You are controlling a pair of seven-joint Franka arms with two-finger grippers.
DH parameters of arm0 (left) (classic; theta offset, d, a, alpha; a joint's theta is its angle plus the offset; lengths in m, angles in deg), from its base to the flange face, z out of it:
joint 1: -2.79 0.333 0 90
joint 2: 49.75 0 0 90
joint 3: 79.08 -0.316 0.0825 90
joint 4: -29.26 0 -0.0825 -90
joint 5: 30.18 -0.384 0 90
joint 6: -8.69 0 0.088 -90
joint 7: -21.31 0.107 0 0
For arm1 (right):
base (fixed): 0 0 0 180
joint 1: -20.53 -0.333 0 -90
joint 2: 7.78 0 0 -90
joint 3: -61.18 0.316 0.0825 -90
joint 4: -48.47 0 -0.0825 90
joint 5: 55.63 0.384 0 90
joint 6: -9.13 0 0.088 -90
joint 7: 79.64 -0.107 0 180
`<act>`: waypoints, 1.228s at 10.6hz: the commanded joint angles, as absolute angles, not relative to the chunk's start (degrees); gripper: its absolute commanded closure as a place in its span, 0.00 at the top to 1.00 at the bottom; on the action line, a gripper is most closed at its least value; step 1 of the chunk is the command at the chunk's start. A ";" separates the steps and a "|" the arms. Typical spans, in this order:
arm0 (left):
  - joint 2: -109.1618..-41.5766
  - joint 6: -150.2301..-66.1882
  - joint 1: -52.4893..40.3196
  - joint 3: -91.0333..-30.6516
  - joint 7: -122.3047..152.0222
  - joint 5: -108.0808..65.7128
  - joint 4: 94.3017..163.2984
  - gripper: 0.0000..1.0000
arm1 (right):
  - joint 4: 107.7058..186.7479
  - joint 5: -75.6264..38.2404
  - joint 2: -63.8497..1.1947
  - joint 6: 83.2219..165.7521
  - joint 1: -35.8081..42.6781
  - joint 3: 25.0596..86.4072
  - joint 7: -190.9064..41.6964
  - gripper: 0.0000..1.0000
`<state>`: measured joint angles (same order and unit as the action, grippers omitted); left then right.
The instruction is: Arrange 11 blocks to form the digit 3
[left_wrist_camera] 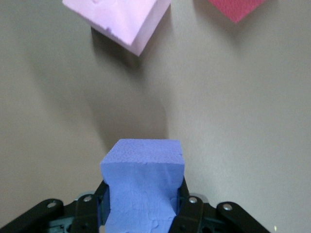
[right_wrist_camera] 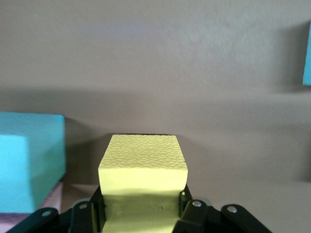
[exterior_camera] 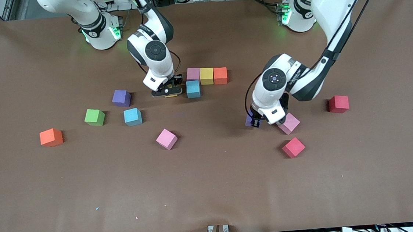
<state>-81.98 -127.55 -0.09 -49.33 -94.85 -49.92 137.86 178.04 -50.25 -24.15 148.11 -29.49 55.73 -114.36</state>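
The left gripper [exterior_camera: 254, 122] is low over the brown table [exterior_camera: 212, 189], clenched on a small matte purple cube [left_wrist_camera: 142, 182]; in the left wrist view the black fingers [left_wrist_camera: 190, 208] press against its two sides. Just beside it, toward the left arm's end, lies a pale pink cube [exterior_camera: 289, 123], and a red cube [exterior_camera: 293, 147] sits nearer the front camera than that one. A second red cube [exterior_camera: 338, 104] lies well apart, further toward the left arm's end.

The right gripper [exterior_camera: 167, 92] is down at the started figure, grasping a small yellow cube [right_wrist_camera: 143, 187] (the front view hides it under the hand). The figure so far is a row of a pink block [exterior_camera: 193, 74], a yellow block [exterior_camera: 206, 75] and an orange block [exterior_camera: 220, 75], touching one another, with a teal-blue block [exterior_camera: 193, 89] touching the pink one on the side nearer the front camera. The held yellow cube is just beside that teal-blue block.

Toward the right arm's end lie loose cubes: another purple cube [exterior_camera: 121, 98], a green cube [exterior_camera: 94, 117], a blue cube [exterior_camera: 133, 117], an orange cube [exterior_camera: 51, 137] and a pink cube [exterior_camera: 166, 138].
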 commanded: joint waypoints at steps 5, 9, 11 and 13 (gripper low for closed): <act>-84.19 -126.31 2.87 -48.85 -94.53 -43.38 133.51 0.00 | 157.49 -47.21 -29.55 132.19 -25.44 55.82 -112.07 0.00; -84.82 -125.52 2.88 -48.85 -94.27 -42.13 132.18 0.00 | 141.39 -42.80 -40.45 124.62 -24.47 55.82 -111.63 0.00; -84.99 -125.52 2.88 -48.85 -94.27 -42.13 132.18 0.00 | 138.04 -42.97 -43.62 124.97 -25.25 55.82 -111.98 0.00; -84.99 -125.52 2.88 -48.85 -94.27 -42.13 132.18 0.00 | 137.06 -43.15 -45.47 125.32 -25.17 55.82 -111.80 0.00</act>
